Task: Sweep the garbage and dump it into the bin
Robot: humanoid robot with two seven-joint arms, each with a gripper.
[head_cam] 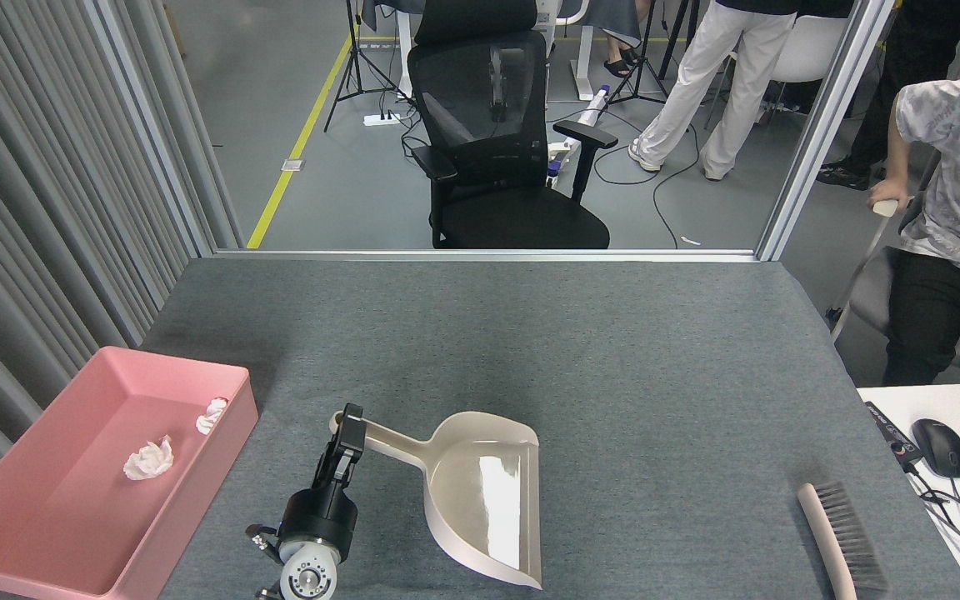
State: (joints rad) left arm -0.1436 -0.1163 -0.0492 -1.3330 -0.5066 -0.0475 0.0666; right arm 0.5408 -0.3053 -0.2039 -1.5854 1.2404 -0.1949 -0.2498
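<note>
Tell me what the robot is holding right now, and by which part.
The left gripper holds the beige plastic dustpan by the far end of its handle. The right gripper is not in view.
</note>
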